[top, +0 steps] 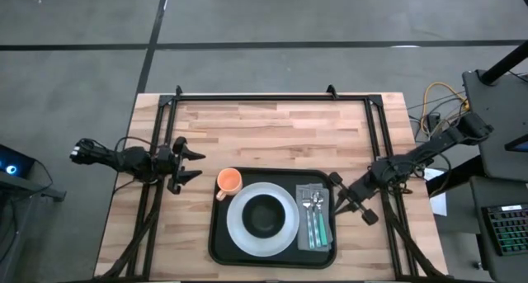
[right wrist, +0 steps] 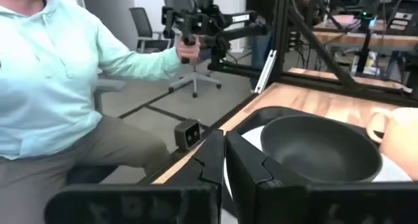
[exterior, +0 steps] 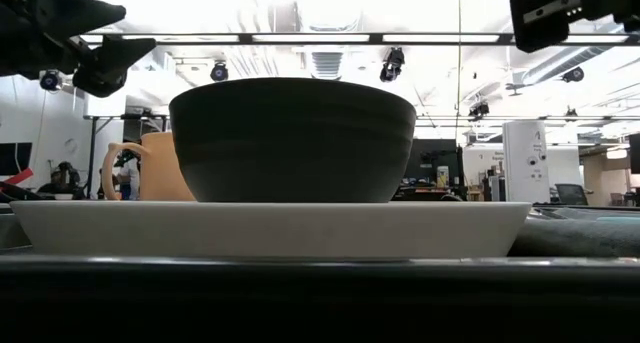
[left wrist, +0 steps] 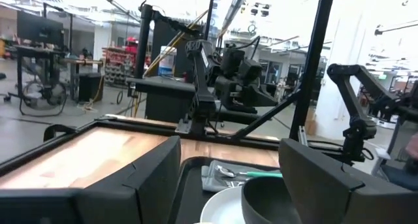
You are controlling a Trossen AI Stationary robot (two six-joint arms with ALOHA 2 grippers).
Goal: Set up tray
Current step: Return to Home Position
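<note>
Wooden table (top: 272,126), tray (top: 218,248) with plate (top: 238,232), bowl (top: 263,214), cup (top: 228,181), cutlery (top: 314,213) on napkin (top: 302,236)

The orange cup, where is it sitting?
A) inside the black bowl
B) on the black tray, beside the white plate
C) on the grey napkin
B: the orange cup stands on the black tray, just beside the white plate.
</note>
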